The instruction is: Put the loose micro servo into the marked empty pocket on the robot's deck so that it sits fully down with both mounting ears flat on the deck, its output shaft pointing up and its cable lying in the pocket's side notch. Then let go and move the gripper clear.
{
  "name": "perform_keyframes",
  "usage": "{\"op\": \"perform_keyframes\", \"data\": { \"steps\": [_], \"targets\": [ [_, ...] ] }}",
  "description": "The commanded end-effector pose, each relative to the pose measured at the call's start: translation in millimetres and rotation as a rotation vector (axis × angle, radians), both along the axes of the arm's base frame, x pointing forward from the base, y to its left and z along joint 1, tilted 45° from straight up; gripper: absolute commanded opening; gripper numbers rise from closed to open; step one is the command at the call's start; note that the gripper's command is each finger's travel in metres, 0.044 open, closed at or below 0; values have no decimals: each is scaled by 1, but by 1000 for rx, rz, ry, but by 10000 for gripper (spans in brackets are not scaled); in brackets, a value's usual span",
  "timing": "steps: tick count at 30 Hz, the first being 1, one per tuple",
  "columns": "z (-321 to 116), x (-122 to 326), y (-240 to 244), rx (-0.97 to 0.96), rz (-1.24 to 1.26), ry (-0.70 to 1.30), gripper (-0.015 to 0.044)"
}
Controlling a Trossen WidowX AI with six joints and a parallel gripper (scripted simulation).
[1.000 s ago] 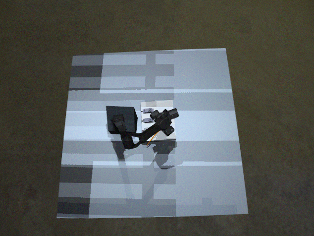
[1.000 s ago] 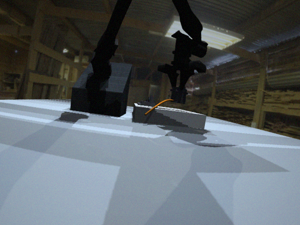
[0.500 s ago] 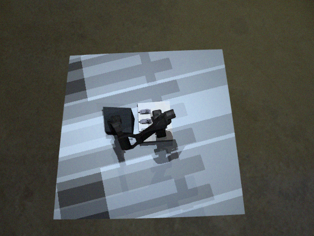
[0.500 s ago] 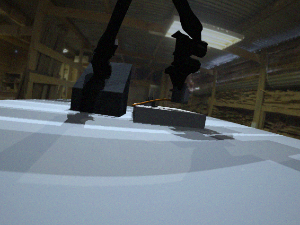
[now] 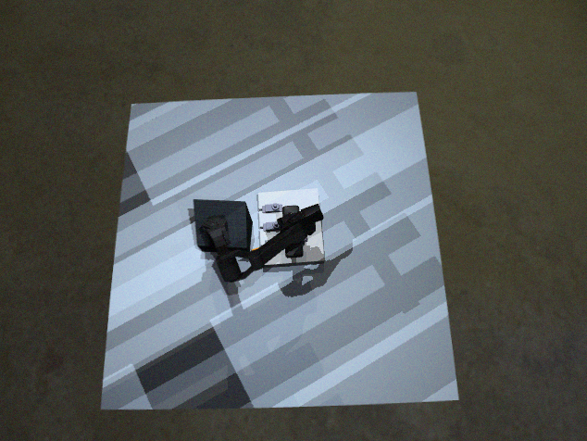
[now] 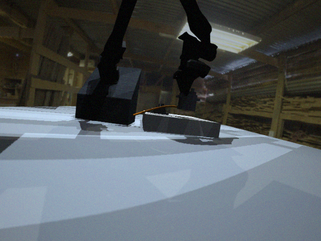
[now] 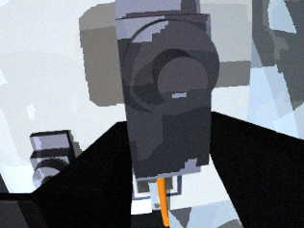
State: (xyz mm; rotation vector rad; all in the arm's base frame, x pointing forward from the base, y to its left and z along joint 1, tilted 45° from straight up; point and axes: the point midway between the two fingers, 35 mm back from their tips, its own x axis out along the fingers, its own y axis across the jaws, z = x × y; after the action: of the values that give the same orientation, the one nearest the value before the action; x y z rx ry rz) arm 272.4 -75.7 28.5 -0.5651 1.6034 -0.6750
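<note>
My gripper (image 6: 185, 93) (image 7: 166, 128) is shut on the loose dark micro servo (image 6: 187, 103) (image 7: 146, 153), with one finger on each side of its body. The servo is upright, output shaft up, above the white deck (image 5: 289, 193) (image 6: 181, 126) (image 7: 38, 62), with a gap beneath it. Its orange cable (image 6: 155, 108) (image 7: 164, 201) sticks out toward the dark block's side. The marked pocket's dark outline (image 7: 179, 187) shows partly beyond the cable end of the servo in the wrist view; the servo hides the rest. In the top view the arm covers the gripper and servo.
Two fitted servos (image 5: 271, 207) sit along the deck's left side; one (image 7: 53, 142) shows at left in the wrist view. A large dark block (image 5: 220, 213) (image 6: 105, 107) stands left of the deck beneath the arm's base. Patchy shadows cross the tabletop.
</note>
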Motion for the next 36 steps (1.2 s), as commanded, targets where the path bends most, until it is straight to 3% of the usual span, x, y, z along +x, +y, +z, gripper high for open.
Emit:
{"op": "perform_keyframes", "data": {
  "steps": [1, 18, 36],
  "targets": [
    [2, -12, 4, 2, 4, -12, 0],
    [7, -85, 11, 3, 4, -8, 0],
    [-6, -89, -2, 2, 4, -8, 0]
  ]
}}
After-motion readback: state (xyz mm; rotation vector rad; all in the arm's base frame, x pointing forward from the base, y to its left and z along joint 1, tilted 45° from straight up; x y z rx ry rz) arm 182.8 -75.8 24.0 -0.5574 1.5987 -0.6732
